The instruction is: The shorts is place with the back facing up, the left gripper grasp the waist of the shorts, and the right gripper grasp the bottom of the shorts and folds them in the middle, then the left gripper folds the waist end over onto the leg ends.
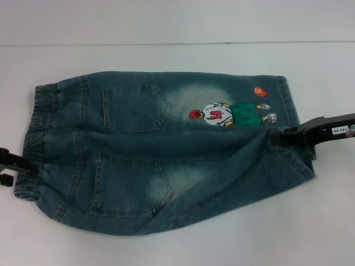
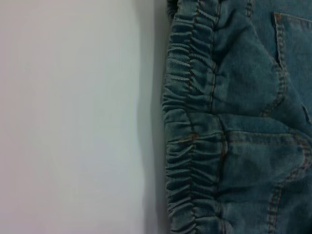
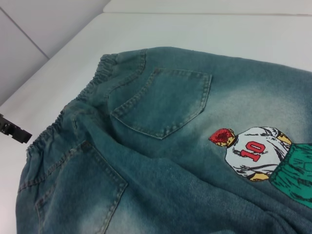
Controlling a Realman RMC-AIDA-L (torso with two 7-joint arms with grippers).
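Gripping only the leg end, by the look of it. Left gripper [image 1: 12, 166] sits at the waist [image 1: 37, 141], left edge of the shorts [image 1: 166, 160]; fingers mostly cut off by the frame edge, but they're opening, not pinching the band. Right gripper [image 1: 280, 136] is on the leg ends [image 1: 297, 152] at the right side; cloth there is bunched and pulled up around the tip, so it seems clamped on the hem, though the fingers themselves are hidden in the fabric.

Shorts lie back up on the white table [image 1: 177, 27], waist left, legs right. Near leg's hem is dragged up toward the middle, with a diagonal crease running from the near edge to the right gripper. The lengthwise fold looks just started, not done. The waist-over-legs fold hasn't begun.

Count: one pair of shorts, two back pockets (far [image 1: 136, 107], near [image 1: 130, 185]), one player print [image 1: 230, 114] with one orange ball [image 1: 260, 91], two grippers.
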